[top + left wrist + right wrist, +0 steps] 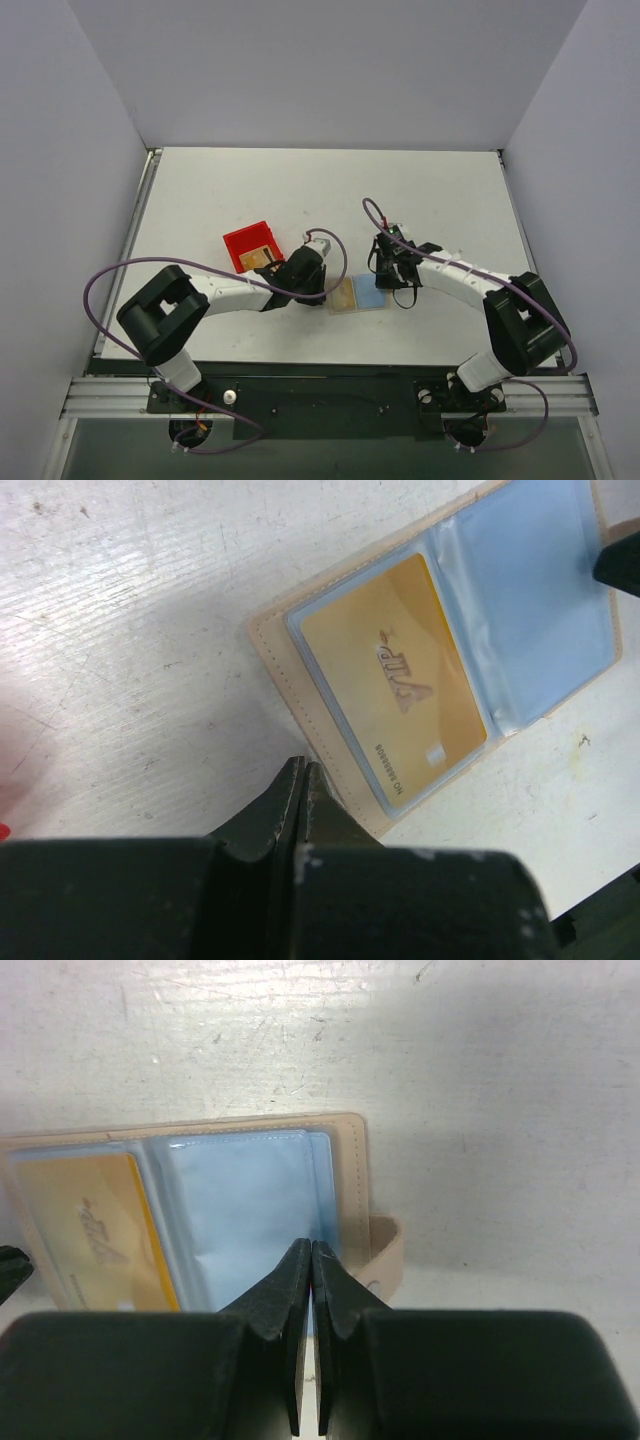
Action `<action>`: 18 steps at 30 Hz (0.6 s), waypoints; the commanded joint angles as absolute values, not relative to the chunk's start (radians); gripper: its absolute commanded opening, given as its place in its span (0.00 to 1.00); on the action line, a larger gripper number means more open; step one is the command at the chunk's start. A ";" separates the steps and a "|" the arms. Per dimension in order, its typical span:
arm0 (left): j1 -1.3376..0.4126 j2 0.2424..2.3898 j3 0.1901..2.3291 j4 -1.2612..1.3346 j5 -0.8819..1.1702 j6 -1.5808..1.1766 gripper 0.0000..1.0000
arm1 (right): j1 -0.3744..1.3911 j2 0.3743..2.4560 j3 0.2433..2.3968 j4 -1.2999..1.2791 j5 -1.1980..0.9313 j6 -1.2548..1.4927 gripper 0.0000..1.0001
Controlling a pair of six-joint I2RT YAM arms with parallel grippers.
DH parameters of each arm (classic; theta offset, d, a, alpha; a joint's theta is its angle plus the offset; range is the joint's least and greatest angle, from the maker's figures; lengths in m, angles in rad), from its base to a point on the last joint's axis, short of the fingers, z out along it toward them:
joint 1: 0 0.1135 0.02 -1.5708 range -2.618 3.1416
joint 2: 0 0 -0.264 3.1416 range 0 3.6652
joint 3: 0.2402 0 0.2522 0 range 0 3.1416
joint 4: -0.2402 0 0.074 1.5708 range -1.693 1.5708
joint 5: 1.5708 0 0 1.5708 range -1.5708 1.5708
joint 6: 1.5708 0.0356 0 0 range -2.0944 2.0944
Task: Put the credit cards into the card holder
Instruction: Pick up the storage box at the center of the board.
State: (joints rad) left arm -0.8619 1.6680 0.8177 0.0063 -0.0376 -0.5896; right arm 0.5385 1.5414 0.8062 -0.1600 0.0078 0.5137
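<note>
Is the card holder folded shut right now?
No, the card holder lies spread open, with one orange-yellow card showing in one half and the other half looking empty.

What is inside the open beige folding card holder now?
One orange-yellow credit card is tucked into one half of the beige folding card holder. The light blue sleeve on the other half looks empty. Whether more cards lie beneath the top one cannot be seen.
</note>
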 commanded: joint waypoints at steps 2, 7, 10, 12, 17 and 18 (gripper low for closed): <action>-0.851 1.553 0.867 -0.049 -0.095 -0.562 0.00 | 0.542 1.408 0.784 -0.131 0.044 0.495 0.00; -0.819 1.428 0.900 -0.133 -0.167 -0.531 0.00 | 0.543 1.339 0.770 -0.106 0.035 0.488 0.00; -0.779 1.343 0.897 -0.166 -0.178 -0.523 0.00 | 0.541 1.330 0.770 -0.103 0.020 0.485 0.00; -0.749 1.301 0.896 -0.189 -0.182 -0.519 0.03 | 0.541 1.330 0.772 -0.100 0.009 0.486 0.01; -0.697 1.220 0.882 -0.250 -0.206 -0.512 0.09 | 0.543 1.336 0.767 -0.083 -0.044 0.486 0.05; -0.695 1.207 0.877 -0.259 -0.215 -0.511 0.10 | 0.545 1.339 0.767 -0.083 -0.058 0.488 0.05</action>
